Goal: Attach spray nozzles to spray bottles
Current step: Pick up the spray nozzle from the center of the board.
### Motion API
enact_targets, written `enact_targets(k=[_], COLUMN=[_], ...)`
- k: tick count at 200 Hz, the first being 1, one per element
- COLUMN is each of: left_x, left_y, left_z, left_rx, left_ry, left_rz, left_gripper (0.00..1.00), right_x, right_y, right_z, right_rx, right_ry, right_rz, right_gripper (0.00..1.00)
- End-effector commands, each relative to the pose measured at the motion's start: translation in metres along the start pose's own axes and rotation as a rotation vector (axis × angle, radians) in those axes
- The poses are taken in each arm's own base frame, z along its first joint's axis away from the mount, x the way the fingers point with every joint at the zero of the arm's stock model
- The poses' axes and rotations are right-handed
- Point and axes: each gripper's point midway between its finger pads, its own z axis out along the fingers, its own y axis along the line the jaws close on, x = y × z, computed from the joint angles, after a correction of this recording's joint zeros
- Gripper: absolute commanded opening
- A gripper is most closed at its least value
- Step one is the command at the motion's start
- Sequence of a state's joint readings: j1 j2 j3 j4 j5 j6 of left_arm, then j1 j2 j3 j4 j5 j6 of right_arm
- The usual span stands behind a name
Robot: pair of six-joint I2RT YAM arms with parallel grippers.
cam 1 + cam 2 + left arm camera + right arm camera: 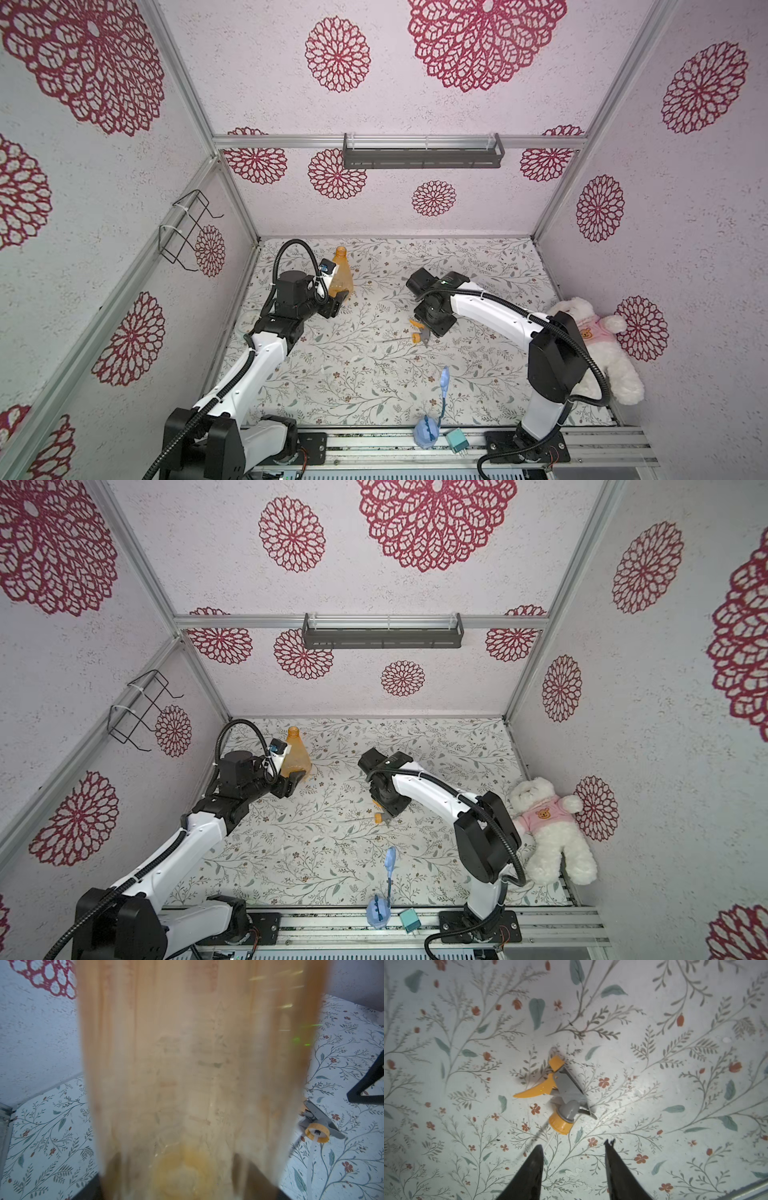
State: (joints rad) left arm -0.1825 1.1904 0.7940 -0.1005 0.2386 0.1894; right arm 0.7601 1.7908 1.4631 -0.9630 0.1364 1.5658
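My left jaws are clamped on the see-through orange bottle (341, 274); right jaws spread, empty, by the grey-and-orange nozzle (560, 1095).

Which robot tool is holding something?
The left tool grips the upright translucent orange plastic bottle; the right tool hangs open and empty by the grey-and-orange trigger sprayer head.

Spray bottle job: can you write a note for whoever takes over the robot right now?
Left claw: shut on the orange bottle, upright, neck open.
Right claw: open, empty, hovering over the spray nozzle.
Nozzle lies on its side on the table, not gripped.
Done: bottle held. Left: pick up nozzle, feed its tube in, screw it on.
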Motion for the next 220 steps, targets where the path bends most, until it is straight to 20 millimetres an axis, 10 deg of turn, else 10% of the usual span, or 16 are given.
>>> enact_targets(k=[1,102,220], left_x=[-0.004,-0.001,0.000], left_y=[0.003,0.000,-0.003], left_z=[-0.004,0.001,0.002], left_rx=[-0.008,0.017,0.039], left_ry=[-0.014,-0.001,0.011], left_rz=[-0.008,-0.007,-0.010], left_gripper=[0.27,0.28,0.28], right_x=[0.017,0.035,0.019], right_y=[-0.001,0.032,0.011], right_z=[-0.002,0.037,0.061], right_rx=[0.038,-0.006,0.061], right_ry=[0.046,0.120,0.113], right_rz=[0.157,0.327,0.396], right_gripper=[0.48,0.50,0.49])
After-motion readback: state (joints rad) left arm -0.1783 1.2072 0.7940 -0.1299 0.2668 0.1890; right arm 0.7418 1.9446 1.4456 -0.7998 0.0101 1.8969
